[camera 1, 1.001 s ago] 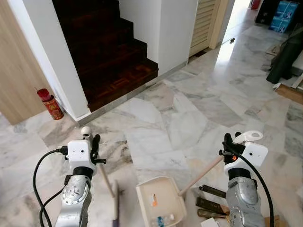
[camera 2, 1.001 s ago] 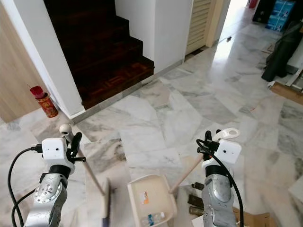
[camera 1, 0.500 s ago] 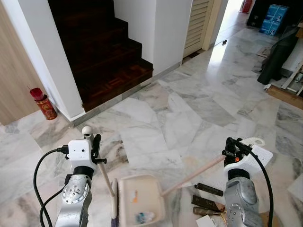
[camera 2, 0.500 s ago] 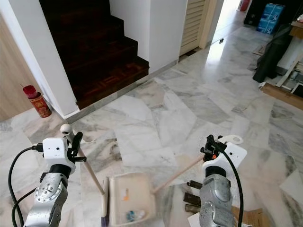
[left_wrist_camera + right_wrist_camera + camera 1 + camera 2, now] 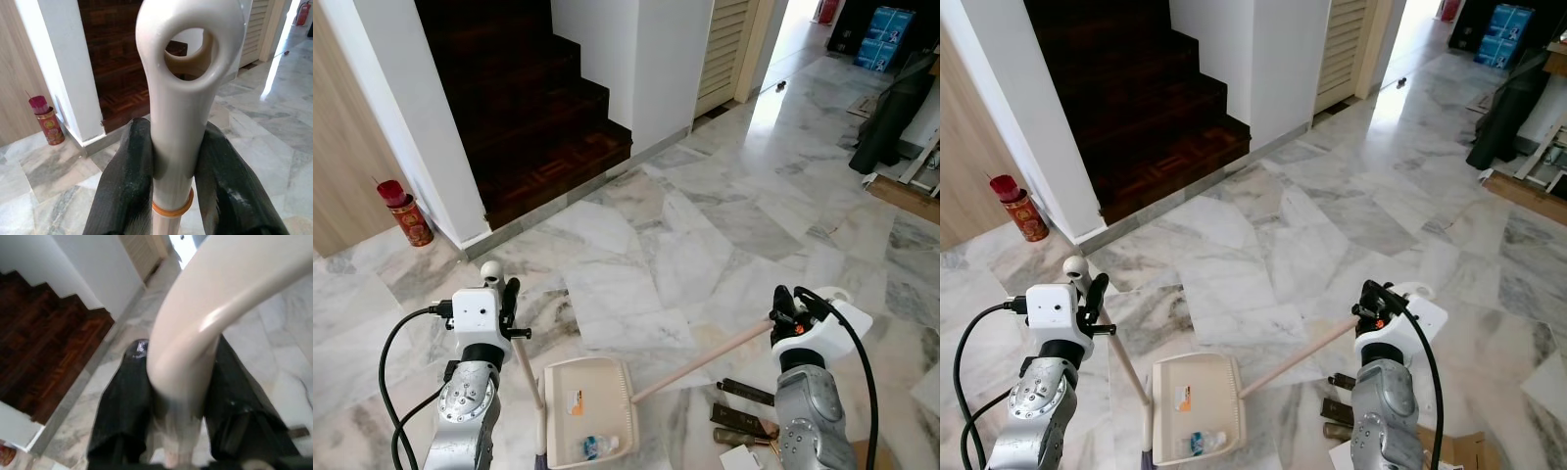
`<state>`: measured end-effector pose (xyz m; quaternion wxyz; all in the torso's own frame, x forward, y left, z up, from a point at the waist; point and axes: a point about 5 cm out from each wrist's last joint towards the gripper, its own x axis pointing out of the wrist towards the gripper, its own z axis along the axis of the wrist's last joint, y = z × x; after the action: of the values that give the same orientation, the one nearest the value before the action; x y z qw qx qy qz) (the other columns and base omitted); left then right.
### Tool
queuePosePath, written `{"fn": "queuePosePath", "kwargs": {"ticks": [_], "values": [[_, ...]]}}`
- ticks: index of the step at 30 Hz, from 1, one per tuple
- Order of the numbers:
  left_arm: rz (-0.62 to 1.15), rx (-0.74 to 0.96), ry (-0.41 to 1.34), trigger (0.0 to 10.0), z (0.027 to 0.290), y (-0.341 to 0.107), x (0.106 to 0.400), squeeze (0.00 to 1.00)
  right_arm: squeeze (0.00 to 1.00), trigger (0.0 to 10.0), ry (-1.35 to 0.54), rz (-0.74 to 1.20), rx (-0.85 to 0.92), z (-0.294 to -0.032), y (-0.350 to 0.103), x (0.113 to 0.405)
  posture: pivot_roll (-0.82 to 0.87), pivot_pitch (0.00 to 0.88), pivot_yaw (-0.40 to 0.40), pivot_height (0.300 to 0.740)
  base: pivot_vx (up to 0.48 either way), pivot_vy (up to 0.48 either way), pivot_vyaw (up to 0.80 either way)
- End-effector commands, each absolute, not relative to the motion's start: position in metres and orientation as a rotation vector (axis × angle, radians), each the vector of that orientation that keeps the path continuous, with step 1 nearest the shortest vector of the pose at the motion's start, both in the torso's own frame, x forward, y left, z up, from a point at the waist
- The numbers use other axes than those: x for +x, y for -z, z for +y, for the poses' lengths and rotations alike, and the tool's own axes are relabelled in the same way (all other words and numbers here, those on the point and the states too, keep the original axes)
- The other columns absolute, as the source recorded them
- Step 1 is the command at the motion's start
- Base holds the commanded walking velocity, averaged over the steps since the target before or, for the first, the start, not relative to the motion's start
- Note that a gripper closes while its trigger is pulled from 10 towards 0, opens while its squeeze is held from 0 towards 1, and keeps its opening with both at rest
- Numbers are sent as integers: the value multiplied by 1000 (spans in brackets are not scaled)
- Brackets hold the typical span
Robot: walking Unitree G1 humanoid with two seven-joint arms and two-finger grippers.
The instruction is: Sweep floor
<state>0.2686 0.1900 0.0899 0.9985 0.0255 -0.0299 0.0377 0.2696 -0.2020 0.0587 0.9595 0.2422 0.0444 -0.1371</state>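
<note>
Use the cream plastic dustpan (image 5: 587, 411) as your reference: it lies flat on the grey-veined white marble floor (image 5: 705, 235), directly in front of the robot, between the two arms. Your left gripper (image 5: 173, 171) is clamped on the cream plastic loop-ended grip of the broom (image 5: 524, 367), whose pale stick slants down to a head just beside the pan's left edge. Your right gripper (image 5: 178, 418) is closed around the curved cream end of the dustpan's long pale handle (image 5: 700, 360), which runs from the pan's upper right corner up to that hand. The pan holds an orange-marked scrap (image 5: 575, 401) near its middle and a small blue-and-white piece of litter (image 5: 594, 446) towards its near end. The step in hand appears to be collecting debris: keep the pan's lip pressed flat to the floor, hold its handle steady, and draw the broom in short strokes towards the pan so nothing slips beneath. Avoid tipping the pan, as the contents would slide out. A red cylindrical can (image 5: 409, 217) stands well beyond the pan, beside the dark wooden stairs (image 5: 529, 108); its gold markings are too small to read. No other writing is legible.
</note>
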Motion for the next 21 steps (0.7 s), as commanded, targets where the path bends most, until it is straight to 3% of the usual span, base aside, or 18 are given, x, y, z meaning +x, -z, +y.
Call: {"fn": "queuePosePath", "kwargs": {"ticks": [1, 21], "values": [[-106, 39, -60, 10000, 186, -101, 272, 0, 0, 10000, 267, 57, 591, -198, -65, 275, 43, 0, -15, 740, 0, 0, 0], [-109, 21, -55, 10000, 184, -102, 273, 0, 0, 10000, 237, 36, 524, -198, -71, 276, 39, 0, -18, 740, 0, 16, 0]]}}
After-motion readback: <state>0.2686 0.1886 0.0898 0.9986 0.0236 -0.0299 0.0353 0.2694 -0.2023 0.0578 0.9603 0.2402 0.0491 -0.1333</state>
